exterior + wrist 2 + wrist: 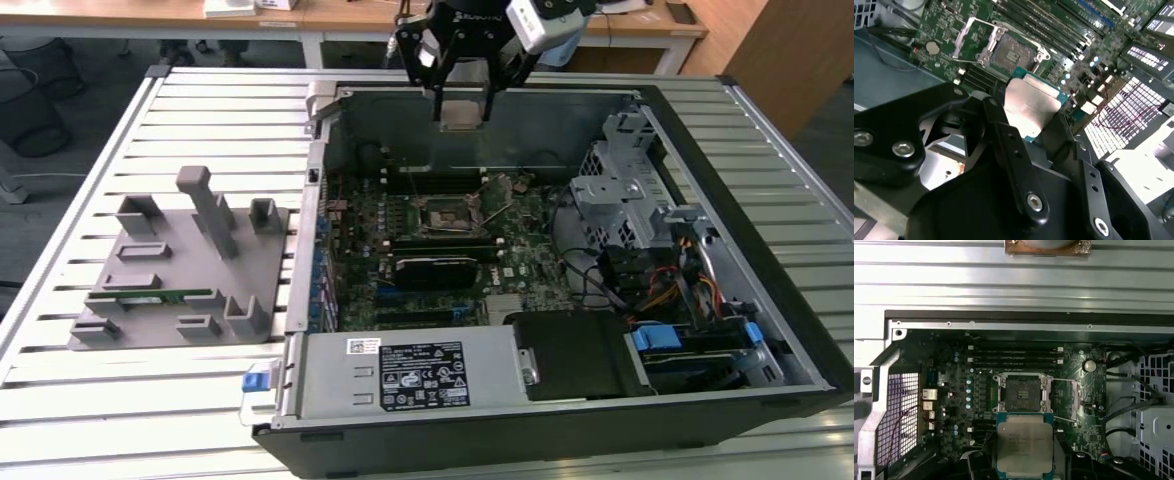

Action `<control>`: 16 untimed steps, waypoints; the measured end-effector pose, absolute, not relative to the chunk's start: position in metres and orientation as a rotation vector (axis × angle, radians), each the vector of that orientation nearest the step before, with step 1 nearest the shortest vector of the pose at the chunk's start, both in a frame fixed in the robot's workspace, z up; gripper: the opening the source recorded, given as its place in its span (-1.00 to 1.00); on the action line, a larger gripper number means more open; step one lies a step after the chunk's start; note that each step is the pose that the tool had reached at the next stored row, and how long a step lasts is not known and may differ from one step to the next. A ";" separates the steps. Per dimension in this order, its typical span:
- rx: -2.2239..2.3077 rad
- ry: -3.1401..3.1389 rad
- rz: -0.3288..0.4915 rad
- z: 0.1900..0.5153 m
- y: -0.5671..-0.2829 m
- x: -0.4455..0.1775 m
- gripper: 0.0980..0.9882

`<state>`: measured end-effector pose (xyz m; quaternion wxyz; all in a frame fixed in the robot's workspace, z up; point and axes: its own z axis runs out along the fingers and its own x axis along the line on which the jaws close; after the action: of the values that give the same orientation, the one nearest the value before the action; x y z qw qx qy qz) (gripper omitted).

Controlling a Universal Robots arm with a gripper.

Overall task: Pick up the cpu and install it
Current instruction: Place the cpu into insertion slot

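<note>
**Jaws clenched on the cpu [461, 113] above the case**

Jaws grip the cpu by two opposite edges, metal top up, holding it in the air over the open computer case [534, 445]. Beneath it, the motherboard's socket [1021, 393] stands open and unfilled.

Brushed silvery metal tops the chip [461, 115], edged in green board, in a gripper [461, 108] with smooth, semi-gloss black fingers [1014, 157]. The computer case [400, 135] is bare grey sheet metal around a green circuit board [358, 235]; the table [80, 400] is ribbed, satin-bright metal; the rack [160, 285] on it matt grey plastic.
</note>
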<state>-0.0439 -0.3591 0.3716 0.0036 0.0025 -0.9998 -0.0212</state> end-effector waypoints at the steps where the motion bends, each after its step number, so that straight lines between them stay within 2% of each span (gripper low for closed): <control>1: 0.008 -3.134 -0.066 0.372 -0.359 -0.044 0.00; 16: -0.096 -3.134 -0.065 0.371 -0.359 -0.044 0.00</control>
<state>-0.0436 -0.3590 0.3710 0.0029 -0.0307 -0.9993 -0.0209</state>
